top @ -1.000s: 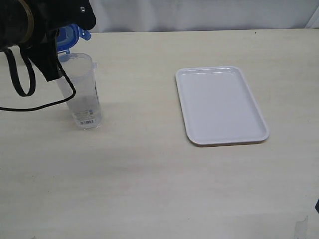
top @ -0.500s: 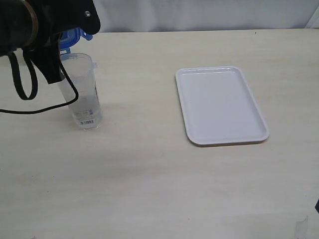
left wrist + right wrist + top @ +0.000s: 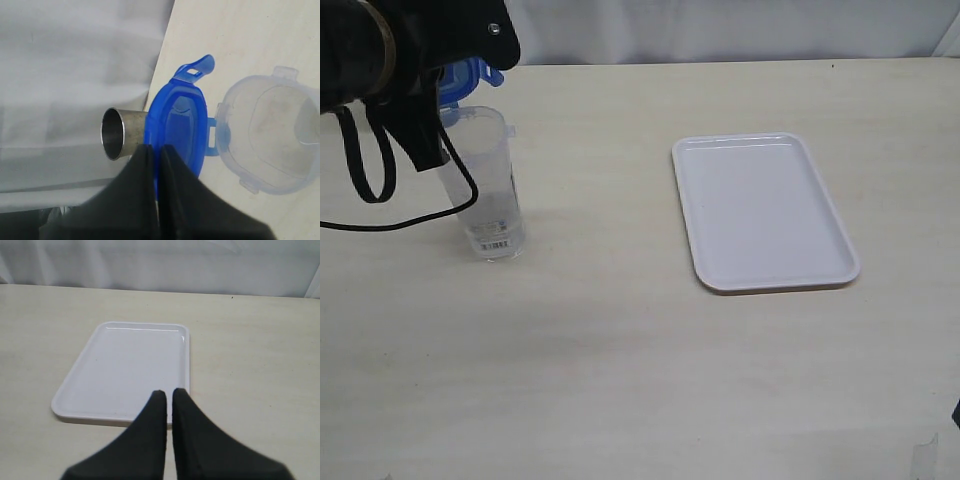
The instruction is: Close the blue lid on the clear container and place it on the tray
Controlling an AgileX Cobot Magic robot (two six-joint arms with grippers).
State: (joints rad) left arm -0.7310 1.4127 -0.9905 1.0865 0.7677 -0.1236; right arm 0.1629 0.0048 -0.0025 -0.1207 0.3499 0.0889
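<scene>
Up close, my left gripper (image 3: 157,149) has its two black fingers pressed together on the rim of the blue lid (image 3: 180,125). They hold nothing and only press against the lid, which stands tilted open on its hinge. One snap flap sticks out from the lid's far end. Just beside the lid is the open mouth of the clear container (image 3: 485,185). It stands upright on the pale table (image 3: 620,350), at the left of the exterior view, with a barcode sticker near its base. A grey metal cup (image 3: 120,132) shows just behind the lid; I cannot tell whether they touch. My right gripper (image 3: 165,392) has its fingers closed against each other on nothing and faces the tray (image 3: 125,365). The white tray lies flat, well apart from the container, to its right in the exterior view.
</scene>
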